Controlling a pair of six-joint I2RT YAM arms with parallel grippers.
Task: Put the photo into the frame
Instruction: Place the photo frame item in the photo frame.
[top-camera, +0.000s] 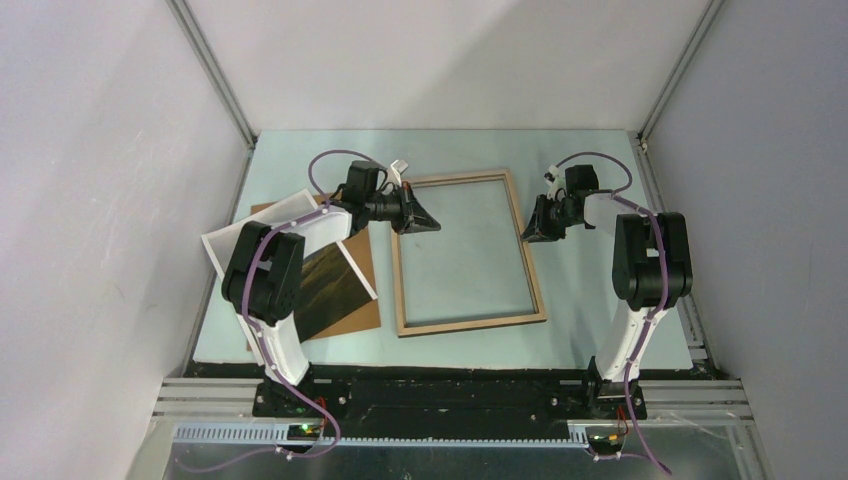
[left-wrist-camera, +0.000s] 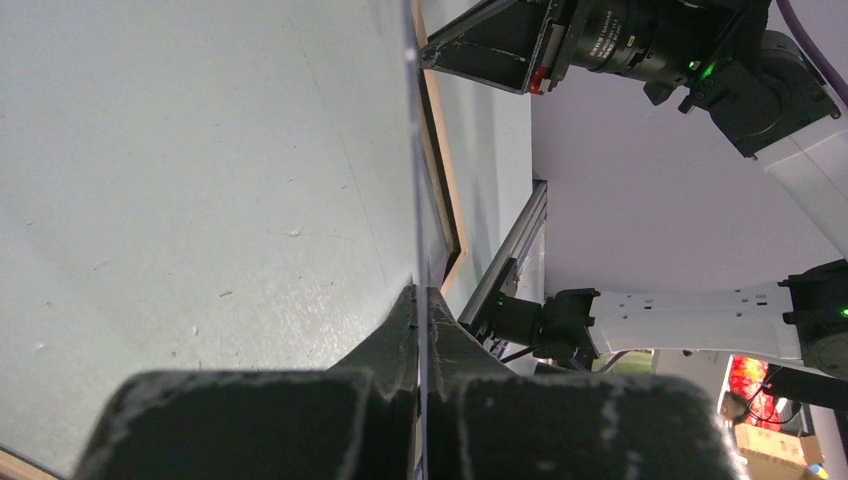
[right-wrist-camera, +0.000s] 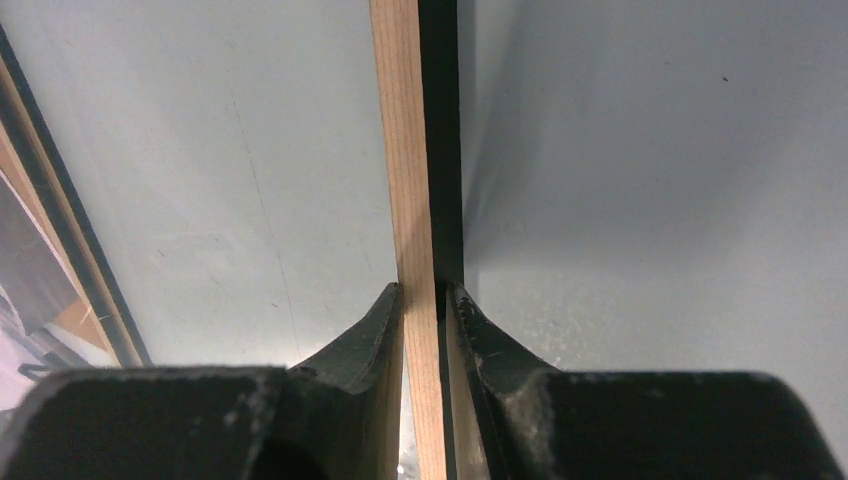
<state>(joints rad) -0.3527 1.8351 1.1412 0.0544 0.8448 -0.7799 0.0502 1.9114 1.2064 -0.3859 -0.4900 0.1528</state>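
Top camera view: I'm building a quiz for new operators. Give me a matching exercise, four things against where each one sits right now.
Things:
1. photo
2. frame
3. brown board
4. right gripper

Places:
A. lying under the photo
B. clamped on the frame's right side
C. at the left, partly under the left arm
D. flat in the middle of the table, wood side up

Pairs: 1-C, 2-D, 3-A, 4-B
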